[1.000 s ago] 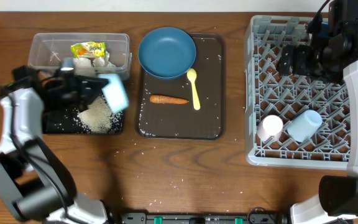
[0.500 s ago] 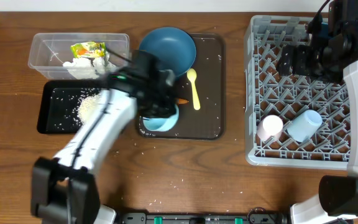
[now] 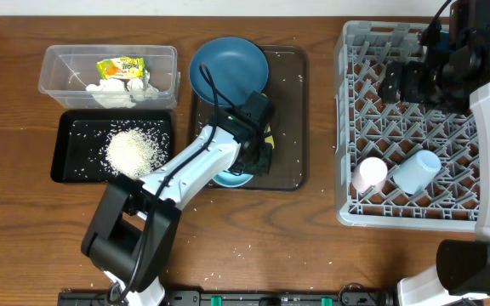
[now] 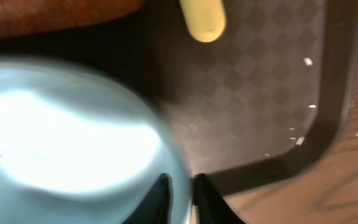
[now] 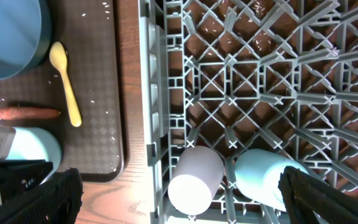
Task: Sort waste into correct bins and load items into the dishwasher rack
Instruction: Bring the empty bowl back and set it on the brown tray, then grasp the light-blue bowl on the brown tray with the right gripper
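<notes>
My left gripper is opening on the rim of the small white bowl, which is at the front left of the brown serving tray. In the left wrist view the fingers stand slightly apart astride the bowl's wall. The carrot and yellow spoon lie on the tray beside the blue plate. My right gripper is open and empty above the dishwasher rack, which holds the pink cup and light blue cup.
The clear tub at the back left holds the tissue and wrapper. The black tray in front of it holds a heap of rice. Loose grains dot the brown tray and the table.
My left gripper carried the bowl from over the black tray rightward to the front left of the brown tray. The right arm has not moved.
</notes>
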You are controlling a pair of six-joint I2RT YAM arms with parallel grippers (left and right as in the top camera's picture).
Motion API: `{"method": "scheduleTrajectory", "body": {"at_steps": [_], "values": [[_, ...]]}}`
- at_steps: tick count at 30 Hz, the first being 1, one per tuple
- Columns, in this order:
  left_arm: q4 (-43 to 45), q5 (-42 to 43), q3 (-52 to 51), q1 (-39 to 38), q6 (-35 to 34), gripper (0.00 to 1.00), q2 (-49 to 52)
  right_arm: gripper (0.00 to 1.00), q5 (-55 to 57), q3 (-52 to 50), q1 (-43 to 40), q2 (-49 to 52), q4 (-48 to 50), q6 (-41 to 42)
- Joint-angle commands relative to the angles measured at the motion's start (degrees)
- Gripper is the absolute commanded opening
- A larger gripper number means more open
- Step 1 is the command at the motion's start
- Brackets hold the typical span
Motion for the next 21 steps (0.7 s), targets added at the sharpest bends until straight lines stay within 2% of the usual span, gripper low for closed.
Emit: {"method": "scheduleTrajectory", "body": {"at_steps": [1,7,10,15,18,21], "values": [[-0.9,-1.7,1.0,1.2,-1.5,0.25,-1.3,0.99,0.0,-0.1,0.7,0.3,0.4,-0.5],[-4.4,-1.7,4.2,6.3,-1.4,0.5,-10.6,0.99,-4.5,-0.1,2.3,0.3,2.9,-0.5],[-5.0,-1.7,4.6,10.2,-1.4,0.57,-17.7,0.99,-4.9,-0.1,4.9,0.9,5.1,0.5],[-7.6,-1.7,4.6,17.9,-1.4,0.59,-27.7,0.97,-5.0,-0.1,11.9,4.5,7.8,1.8],[-9.8,-1.7,4.5,21.9,-1.4,0.59,-31.5,0.89,-5.0,-0.1,17.1,8.6,8.3,1.9],[-11.2,-1.8,4.5,24.4,-1.4,0.59,-32.8,0.85,-5.0,-0.1,21.6,13.2,8.9,2.3]]}}
